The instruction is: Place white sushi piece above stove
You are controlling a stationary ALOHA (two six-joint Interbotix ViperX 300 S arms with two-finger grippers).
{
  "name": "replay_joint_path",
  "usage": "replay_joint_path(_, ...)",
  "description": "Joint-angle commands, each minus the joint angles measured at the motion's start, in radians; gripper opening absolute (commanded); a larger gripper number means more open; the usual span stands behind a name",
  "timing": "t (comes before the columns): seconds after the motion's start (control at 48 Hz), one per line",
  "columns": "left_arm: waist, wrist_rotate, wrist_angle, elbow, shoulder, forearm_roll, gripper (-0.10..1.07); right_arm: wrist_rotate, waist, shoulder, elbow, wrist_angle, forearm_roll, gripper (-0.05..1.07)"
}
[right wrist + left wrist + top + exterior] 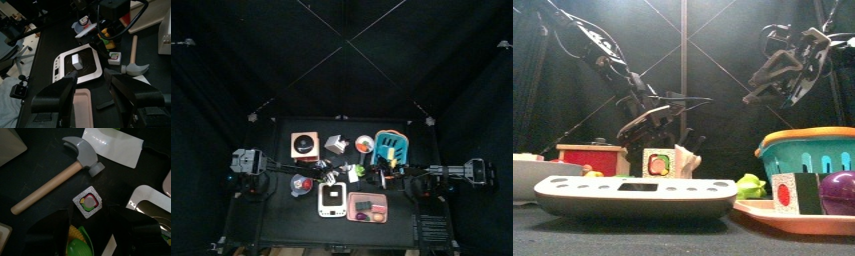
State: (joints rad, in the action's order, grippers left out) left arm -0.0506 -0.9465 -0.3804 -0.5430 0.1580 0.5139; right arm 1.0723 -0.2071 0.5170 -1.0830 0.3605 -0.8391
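Sushi piece (pixel 87 203) flat on table, just beyond left end effector (pixel 90 230) — jaws wide, empty, stove (pixel 305 144) close by.

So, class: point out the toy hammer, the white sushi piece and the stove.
toy hammer (pixel 81 154), left wrist view, on its grey head.
white sushi piece (pixel 87 202), left wrist view, on its coloured centre.
stove (pixel 305 146), top view, on its black panel.

Toy hammer (pixel 63 173), teal basket (pixel 814 155), pink tray (pixel 369 209), stove.

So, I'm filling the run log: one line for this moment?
left tool: open, over white sushi piece | hammer: beside it | right tool: open, empty | stove: white piece on it
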Motion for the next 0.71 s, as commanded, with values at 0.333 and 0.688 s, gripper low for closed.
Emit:
replay_joint_path(0.333, 0.006, 0.003, 0.005, 0.009, -0.038, 0.002, 0.85, -0.002, -0.005, 0.014, 0.009, 0.005, 0.003, 0.83)
replay_joint_path(0.688, 0.011, 0.011, 0.006, 0.011, -0.051, 0.0, 0.85, -0.002, -0.005, 0.014, 0.006, 0.005, 0.002, 0.83)
